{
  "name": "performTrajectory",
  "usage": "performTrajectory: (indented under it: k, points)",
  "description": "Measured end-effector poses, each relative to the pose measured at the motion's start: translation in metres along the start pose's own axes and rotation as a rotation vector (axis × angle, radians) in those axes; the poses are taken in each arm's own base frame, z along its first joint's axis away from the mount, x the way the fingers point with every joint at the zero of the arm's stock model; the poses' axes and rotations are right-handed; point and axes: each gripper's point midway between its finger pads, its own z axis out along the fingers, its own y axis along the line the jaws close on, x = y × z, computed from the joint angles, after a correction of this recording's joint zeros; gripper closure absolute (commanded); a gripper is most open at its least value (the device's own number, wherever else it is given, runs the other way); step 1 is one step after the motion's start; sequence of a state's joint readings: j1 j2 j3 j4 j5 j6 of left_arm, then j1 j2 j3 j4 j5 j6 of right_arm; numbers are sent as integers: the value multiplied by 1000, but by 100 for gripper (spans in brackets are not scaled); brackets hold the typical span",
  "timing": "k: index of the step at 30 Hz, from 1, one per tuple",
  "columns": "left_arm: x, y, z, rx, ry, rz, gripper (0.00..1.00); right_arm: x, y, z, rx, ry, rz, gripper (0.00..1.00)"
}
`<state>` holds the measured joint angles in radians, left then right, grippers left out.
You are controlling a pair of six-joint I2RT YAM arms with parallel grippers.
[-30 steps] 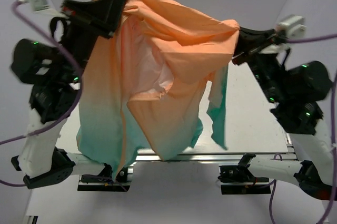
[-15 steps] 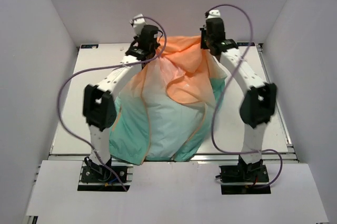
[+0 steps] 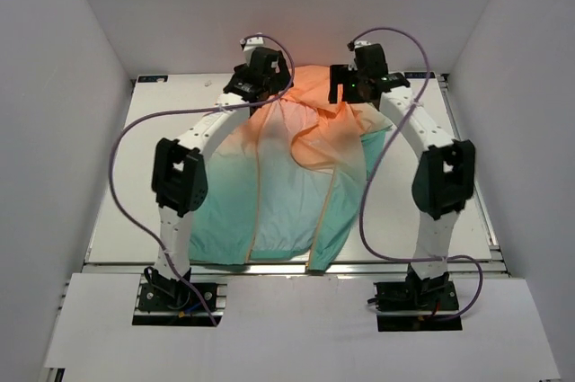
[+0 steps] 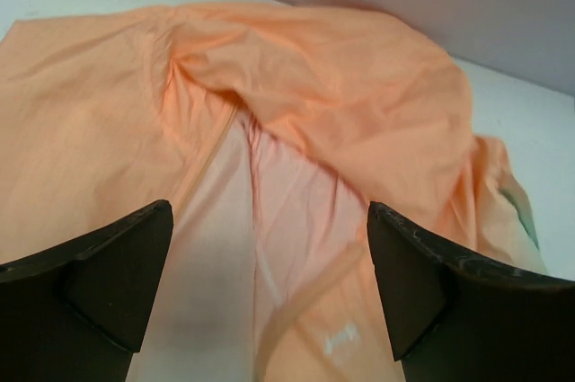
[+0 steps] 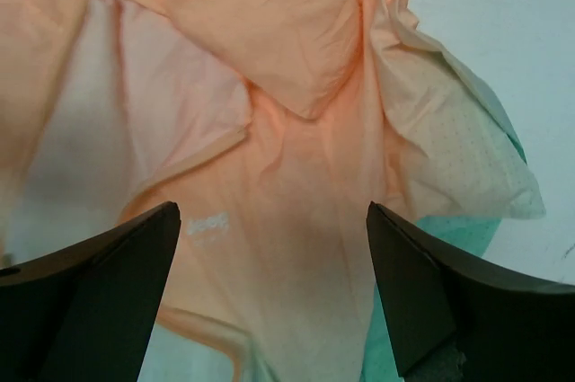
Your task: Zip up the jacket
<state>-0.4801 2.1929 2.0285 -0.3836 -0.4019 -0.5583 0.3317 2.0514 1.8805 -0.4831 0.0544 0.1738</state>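
Note:
The jacket [image 3: 278, 193] lies spread on the table, peach-orange at the far end and teal-green toward the near edge. It is rumpled around the collar. Two orange zipper edges [image 3: 256, 193] run apart down its front, so it lies open. My left gripper [image 3: 269, 90] hovers over the far left shoulder, open with nothing between its fingers. Below it the left wrist view shows peach fabric [image 4: 314, 85] and pale lining. My right gripper [image 3: 346, 90] hangs open over the far right shoulder, with folded fabric [image 5: 296, 58] and a teal patch [image 5: 440, 238] beneath.
The white table [image 3: 117, 202] is boxed in by pale walls on the left, right and far sides. A metal rail [image 3: 395, 265] runs along its near edge. Purple cables [image 3: 117, 157] loop beside both arms.
Both grippers had the jacket lifted high, then carried it down to the table's far end. Both have now opened and let go, and the jacket has settled flatter.

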Motion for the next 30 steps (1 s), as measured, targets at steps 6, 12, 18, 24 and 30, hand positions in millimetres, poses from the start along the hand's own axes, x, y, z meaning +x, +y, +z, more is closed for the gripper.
performTrajectory:
  k: [6, 12, 18, 24, 30]
  points:
    - [6, 37, -114, 84, 56, -34, 2, 53, 37, -107, -84, -47, -53, 11]
    - [103, 111, -205, 144, 184, -118, 2, 216, 76, -135, -151, 163, -126, 11]
    - [215, 170, -218, 44, 418, -104, 2, 296, 51, -122, -57, 333, -74, 51]
    - [220, 162, -202, 63, 410, -108, 2, 291, 47, -92, 28, 289, -36, 62]
    - [224, 152, -164, 28, 418, -91, 2, 255, 41, -51, 84, 243, 4, 65]
